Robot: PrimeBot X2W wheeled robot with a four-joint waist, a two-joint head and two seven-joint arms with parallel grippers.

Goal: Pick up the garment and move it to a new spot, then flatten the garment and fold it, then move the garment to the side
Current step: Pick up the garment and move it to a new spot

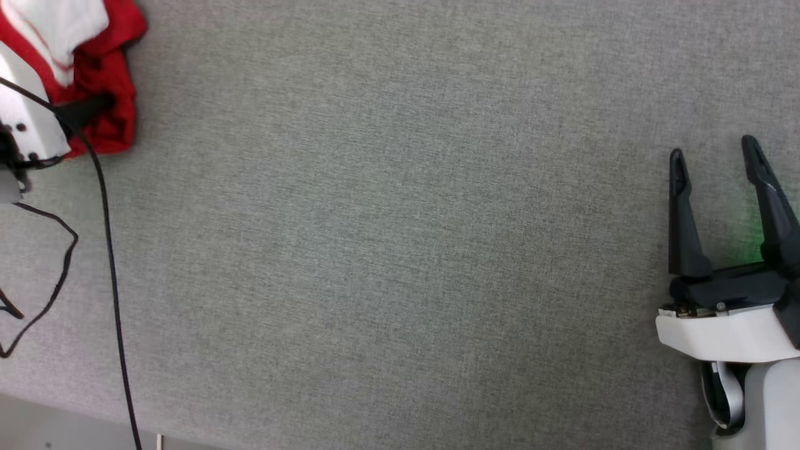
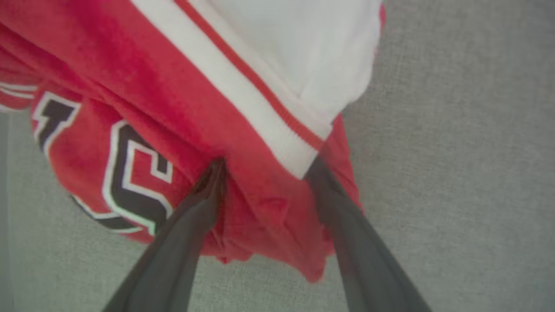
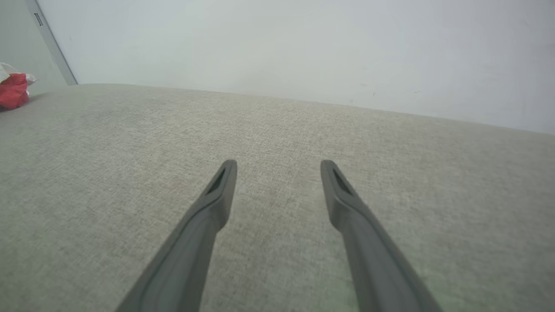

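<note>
The garment [image 1: 103,59] lies crumpled at the far left of the grey cloth-covered table [image 1: 400,237], red with a white sleeve on top. My left gripper [image 1: 94,107] is at its near edge. In the left wrist view the garment [image 2: 143,99] shows black white-outlined lettering and striped trim. There the left gripper [image 2: 266,167] is open, its fingertips [image 2: 214,173] pushed into the folds with red cloth bunched between them. My right gripper [image 1: 712,148] stands open and empty over bare table at the right. The right wrist view shows that gripper [image 3: 278,164] and the garment [image 3: 13,91] far off to its left.
Black cables [image 1: 109,250] hang from the left arm and trail over the table's left side. The table's near edge [image 1: 62,406] runs across the lower left corner. A pale wall [image 3: 303,52] rises behind the table's far edge.
</note>
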